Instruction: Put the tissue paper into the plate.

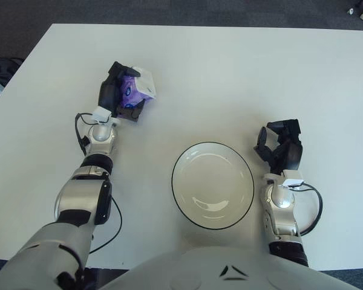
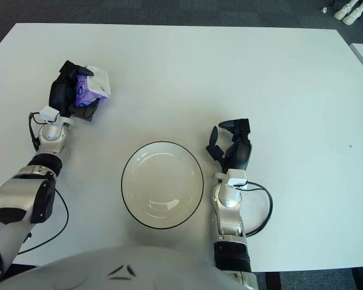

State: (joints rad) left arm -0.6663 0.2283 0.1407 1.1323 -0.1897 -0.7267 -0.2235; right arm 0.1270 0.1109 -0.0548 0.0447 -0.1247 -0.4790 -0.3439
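A small purple and white tissue pack (image 1: 136,88) is at the left of the white table, held in my left hand (image 1: 123,92), whose dark fingers are curled around it. It also shows in the right eye view (image 2: 88,87). I cannot tell whether the pack touches the table. A white plate with a dark rim (image 1: 213,185) sits near the table's front middle, to the right of and nearer than the pack. It holds nothing. My right hand (image 1: 279,147) shows just right of the plate, fingers relaxed and holding nothing.
The white table (image 1: 230,72) spans the view, with dark floor beyond its far edge. A black cable (image 1: 112,232) loops beside my left forearm, and another (image 1: 314,208) by my right wrist.
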